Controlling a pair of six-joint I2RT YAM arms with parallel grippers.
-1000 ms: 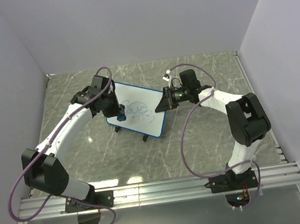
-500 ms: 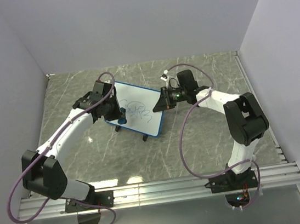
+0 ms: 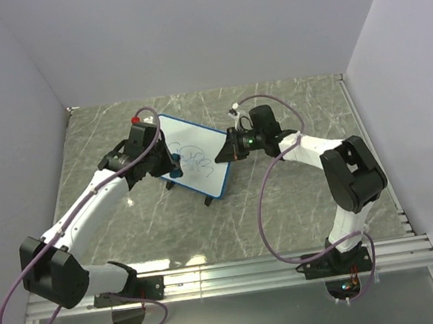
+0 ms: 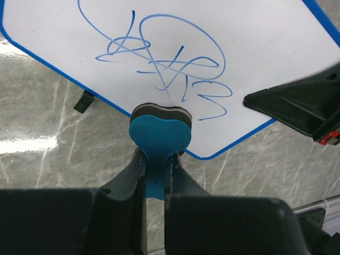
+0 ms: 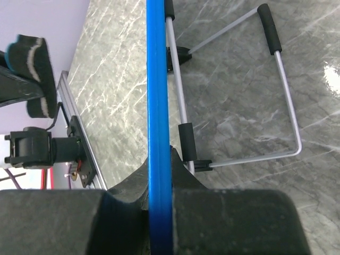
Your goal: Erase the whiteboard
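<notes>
Two claws, both clenched. On the left, the left gripper [image 4: 156, 164] pinches the stem of a blue eraser [image 4: 160, 133]. The eraser's dark pad sits at the near rim of the whiteboard [image 4: 228, 48], just below the blue scribble [image 4: 164, 58]. The board stands tilted on its wire stand [image 5: 281, 79] in the middle of the table [image 3: 300, 191]. On the right, the right gripper [image 5: 158, 180] is clamped on the board's blue rim. Since a second ago, board and right gripper have shifted leftward. The eraser sits at much the same spot, and the left arm's elbow has swung lower.
</notes>
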